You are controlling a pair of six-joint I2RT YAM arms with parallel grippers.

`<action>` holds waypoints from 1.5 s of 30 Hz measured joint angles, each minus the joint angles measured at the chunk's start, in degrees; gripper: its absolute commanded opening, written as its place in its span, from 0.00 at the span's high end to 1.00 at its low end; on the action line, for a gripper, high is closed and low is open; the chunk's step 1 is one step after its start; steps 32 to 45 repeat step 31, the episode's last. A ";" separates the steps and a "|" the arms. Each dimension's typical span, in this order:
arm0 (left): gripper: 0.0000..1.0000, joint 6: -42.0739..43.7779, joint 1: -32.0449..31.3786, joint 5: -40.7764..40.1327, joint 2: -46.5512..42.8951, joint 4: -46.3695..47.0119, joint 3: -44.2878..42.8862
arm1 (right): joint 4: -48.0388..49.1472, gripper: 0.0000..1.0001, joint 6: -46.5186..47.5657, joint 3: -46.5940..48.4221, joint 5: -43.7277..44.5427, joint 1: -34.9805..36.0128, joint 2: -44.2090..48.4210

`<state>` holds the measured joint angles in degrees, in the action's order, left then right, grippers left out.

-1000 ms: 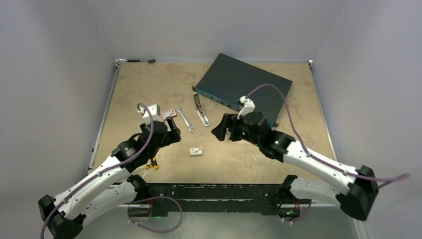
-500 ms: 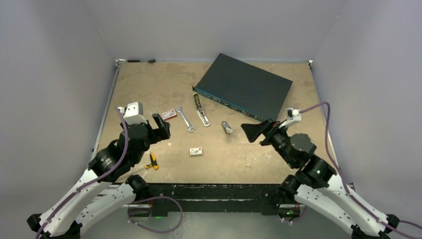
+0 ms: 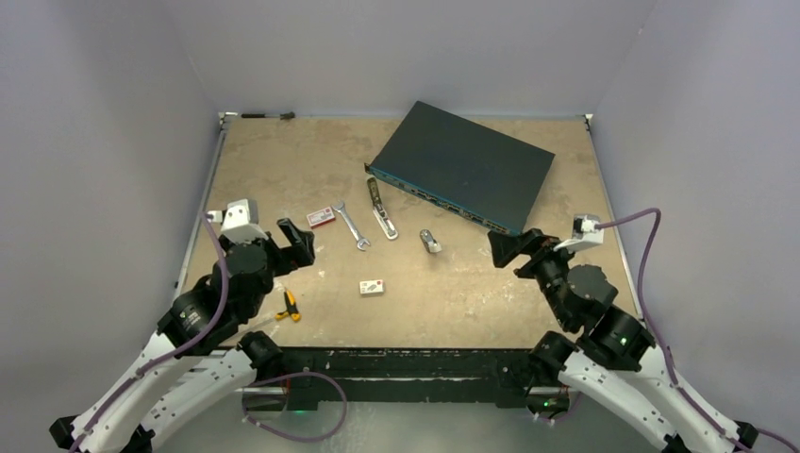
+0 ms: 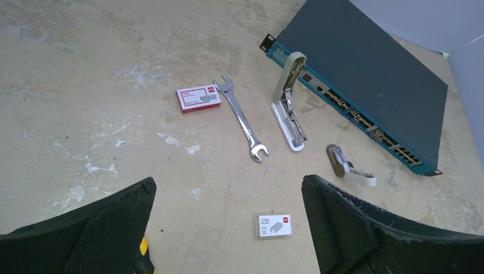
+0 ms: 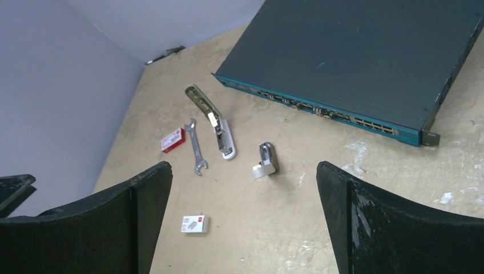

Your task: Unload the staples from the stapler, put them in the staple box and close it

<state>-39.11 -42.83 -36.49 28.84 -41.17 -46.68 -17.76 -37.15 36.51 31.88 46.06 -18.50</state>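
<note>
Tan table (image 3: 283, 160), stapler (image 3: 381, 209) lying open mid-surface, nothing held.
Your left gripper (image 3: 294, 238), jaws spread, is the nearer one; the stapler lies ahead to its right, long axis near-to-far. A second, smaller stapler lies toward your right gripper (image 3: 505, 248), also spread wide.

The stapler (image 3: 381, 209) lies hinged open (metal channel exposed); off-white, just beside the wrench (image 3: 351, 225).
</note>
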 measured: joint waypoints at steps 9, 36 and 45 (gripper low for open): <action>0.02 1.31 0.00 0.50 1.84 0.44 0.66 | -0.04 0.01 4.42 1.31 0.15 0.00 -6.27; 0.00 1.29 0.00 0.46 1.16 0.81 0.68 | 0.50 0.01 6.78 1.36 0.63 0.00 -7.48; 0.00 1.29 0.00 0.46 1.16 0.81 0.68 | 0.50 0.01 6.78 1.36 0.63 0.00 -7.48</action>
